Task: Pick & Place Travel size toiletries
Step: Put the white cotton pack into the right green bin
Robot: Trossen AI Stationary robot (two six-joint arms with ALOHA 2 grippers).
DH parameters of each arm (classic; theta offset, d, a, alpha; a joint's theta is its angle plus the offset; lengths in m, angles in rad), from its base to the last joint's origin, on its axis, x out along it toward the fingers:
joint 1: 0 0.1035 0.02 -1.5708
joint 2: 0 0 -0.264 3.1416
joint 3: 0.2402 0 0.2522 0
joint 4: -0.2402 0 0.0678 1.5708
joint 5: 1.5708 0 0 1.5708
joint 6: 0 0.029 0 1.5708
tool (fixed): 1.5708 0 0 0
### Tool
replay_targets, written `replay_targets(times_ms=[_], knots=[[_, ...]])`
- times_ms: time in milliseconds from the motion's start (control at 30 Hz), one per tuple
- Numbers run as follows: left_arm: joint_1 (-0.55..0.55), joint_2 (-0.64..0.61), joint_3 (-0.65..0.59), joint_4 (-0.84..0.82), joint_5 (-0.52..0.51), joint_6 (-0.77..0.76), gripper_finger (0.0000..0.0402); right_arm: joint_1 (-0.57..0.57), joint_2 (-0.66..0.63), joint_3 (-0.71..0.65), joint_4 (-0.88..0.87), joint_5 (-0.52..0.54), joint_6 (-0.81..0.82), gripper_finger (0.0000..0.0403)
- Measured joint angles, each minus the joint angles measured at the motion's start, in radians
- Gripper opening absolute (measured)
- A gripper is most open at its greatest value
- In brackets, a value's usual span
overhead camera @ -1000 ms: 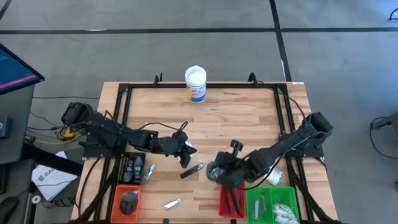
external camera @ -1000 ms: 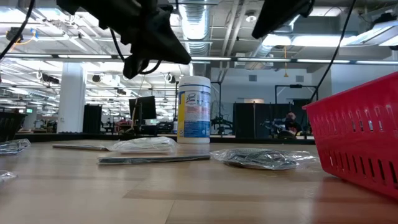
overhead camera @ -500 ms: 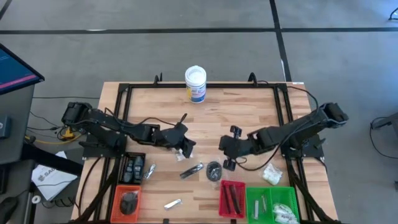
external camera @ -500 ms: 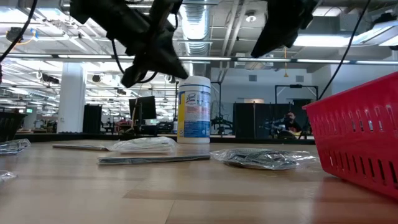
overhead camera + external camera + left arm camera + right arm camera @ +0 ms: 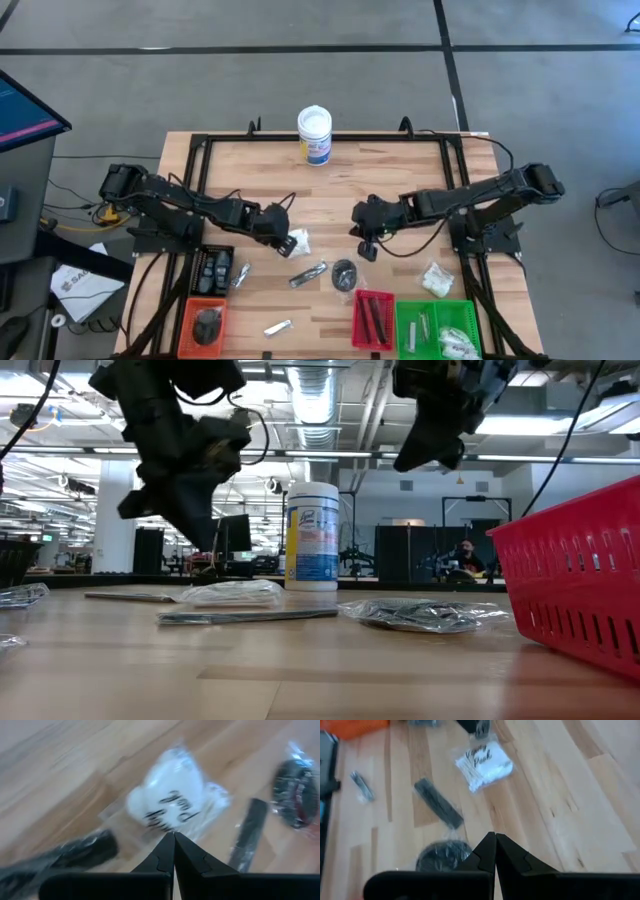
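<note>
Wooden planks make up the surface (image 5: 400, 185) I'm looking down on from the high view, with a white tub (image 5: 314, 134) at its far edge. My left gripper (image 5: 283, 233) sits just beside a clear packet with white contents (image 5: 299, 242), its jaws closed on nothing. My right gripper (image 5: 364, 222) hangs near the middle, jaws closed and empty too. Below them lie a slim black stick (image 5: 307, 273) and a dark round disc (image 5: 345, 273). Another white packet (image 5: 436, 279) rests near the green tray (image 5: 437, 327), with the red tray (image 5: 372, 320) beside it and the orange tray (image 5: 204, 322) at the left.

From the low view, both arms hang above the surface; the packet (image 5: 232, 593), stick (image 5: 245, 616) and bagged disc (image 5: 425, 614) lie in front of the tub (image 5: 312, 537), the red tray (image 5: 580, 585) at right.

My left wrist view shows the closed fingertips (image 5: 173, 851) over the packet (image 5: 170, 802), the stick (image 5: 248, 835) and disc (image 5: 295, 793) nearby.

My right wrist view shows closed fingertips (image 5: 491, 851), with the packet (image 5: 484, 764), stick (image 5: 438, 803) and disc (image 5: 443, 856) ahead.
</note>
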Motion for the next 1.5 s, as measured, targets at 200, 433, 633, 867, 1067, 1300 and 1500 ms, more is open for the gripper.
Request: replay_targets(times_ms=[200, 433, 633, 867, 1067, 1300, 1500], knots=[[-0.003, 0.000, 0.000, -0.086, 0.007, -0.090, 0.0000, -0.055, 0.000, 0.000, 0.060, -0.046, 0.008, 0.0001], [0.005, 0.000, 0.000, -0.154, -0.036, -0.145, 0.0000, -0.075, 0.000, 0.000, 0.071, -0.064, 0.011, 0.0001], [0.050, 0.008, -0.001, -0.148, -0.070, -0.122, 0.0000, -0.053, 0.000, 0.000, 0.072, -0.068, 0.026, 0.0001], [0.174, 0.031, -0.001, -0.085, -0.066, 0.029, 0.0000, -0.029, 0.000, 0.001, 0.081, -0.068, 0.029, 0.0001], [0.221, 0.135, -0.001, -0.042, 0.101, 0.090, 0.0000, -0.020, 0.001, 0.001, 0.080, -0.068, 0.050, 0.0001], [0.114, 0.181, 0.003, -0.024, 0.125, 0.012, 0.0000, 0.009, 0.001, 0.002, 0.076, -0.068, 0.064, 0.0001], [-0.001, 0.127, -0.002, 0.012, 0.226, -0.116, 0.0000, 0.030, 0.001, 0.002, 0.076, -0.067, 0.063, 0.0001]])
